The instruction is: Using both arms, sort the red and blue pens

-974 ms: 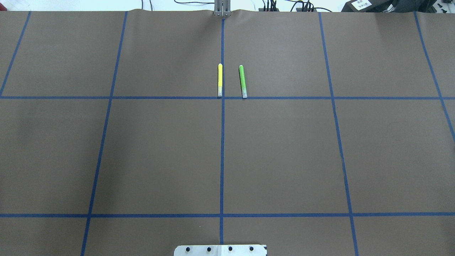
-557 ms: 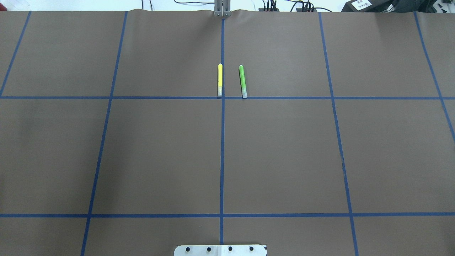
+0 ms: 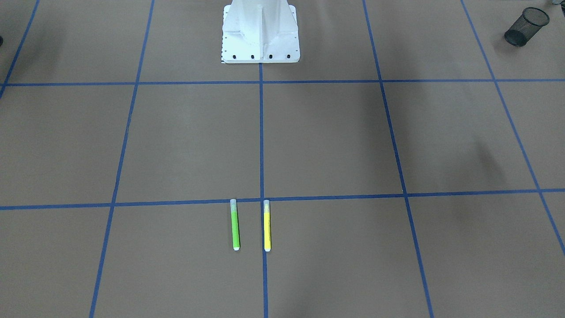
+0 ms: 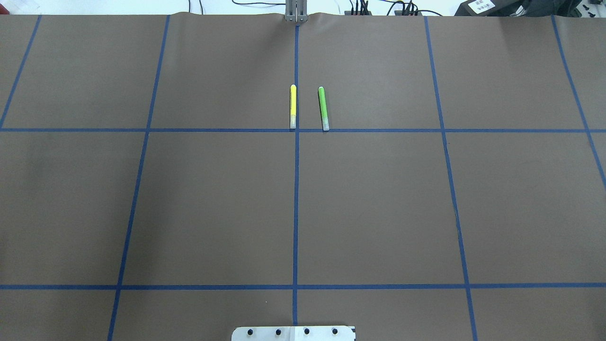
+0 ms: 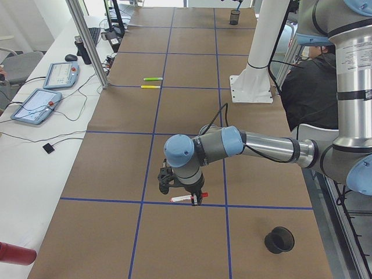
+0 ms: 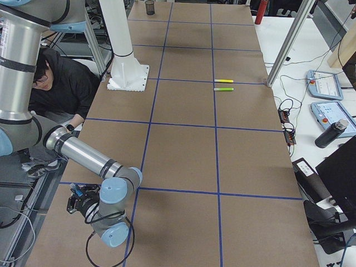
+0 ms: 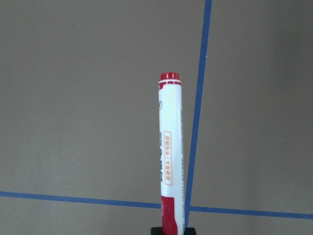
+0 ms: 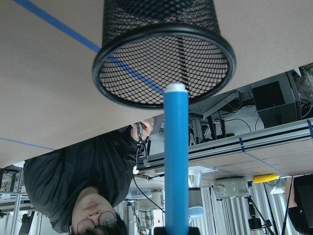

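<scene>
In the left wrist view the red pen [image 7: 168, 152], a white barrel with a red cap and a red end, sticks out from my left gripper [image 7: 172, 230], which is shut on its capped end. From the left side view this gripper [image 5: 181, 195] hangs well above the brown table near a tape crossing. My right gripper [image 8: 176, 230] is shut on the blue pen [image 8: 176, 161], whose pale far tip lines up with the mouth of a black mesh cup [image 8: 164, 58]. Neither arm shows in the overhead or front views.
A yellow pen [image 4: 293, 106] and a green pen [image 4: 323, 108] lie side by side at the far middle of the table. Another black mesh cup [image 5: 279, 239] stands near my left arm. A person in black [image 6: 61, 83] sits behind the white base [image 3: 260, 31].
</scene>
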Controlling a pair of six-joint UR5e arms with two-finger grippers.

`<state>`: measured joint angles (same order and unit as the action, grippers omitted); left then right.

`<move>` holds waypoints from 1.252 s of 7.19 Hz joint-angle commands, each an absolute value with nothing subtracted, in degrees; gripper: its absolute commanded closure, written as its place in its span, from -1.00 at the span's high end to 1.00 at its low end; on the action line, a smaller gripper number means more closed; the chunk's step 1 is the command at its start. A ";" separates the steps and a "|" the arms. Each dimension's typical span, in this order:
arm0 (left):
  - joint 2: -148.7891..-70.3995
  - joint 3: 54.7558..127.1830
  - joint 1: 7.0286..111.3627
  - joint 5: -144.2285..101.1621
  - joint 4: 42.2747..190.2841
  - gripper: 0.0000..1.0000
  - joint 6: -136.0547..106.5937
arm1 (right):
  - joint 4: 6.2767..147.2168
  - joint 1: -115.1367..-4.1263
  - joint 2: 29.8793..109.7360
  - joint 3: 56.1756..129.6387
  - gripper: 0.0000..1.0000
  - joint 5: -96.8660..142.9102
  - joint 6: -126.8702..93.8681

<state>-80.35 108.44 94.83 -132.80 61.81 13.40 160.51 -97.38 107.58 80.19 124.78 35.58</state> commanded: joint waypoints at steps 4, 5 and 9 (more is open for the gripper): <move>-80.33 109.68 94.83 -132.80 61.79 -1.00 13.45 | 153.73 -97.38 105.65 76.55 0.99 126.65 32.43; -80.33 109.60 94.83 -132.80 61.79 -1.00 13.45 | 149.81 -97.38 104.86 76.55 0.99 126.56 31.13; -79.63 109.51 94.92 -132.80 61.70 -1.00 13.45 | 137.82 -102.21 96.09 77.43 0.99 120.77 20.76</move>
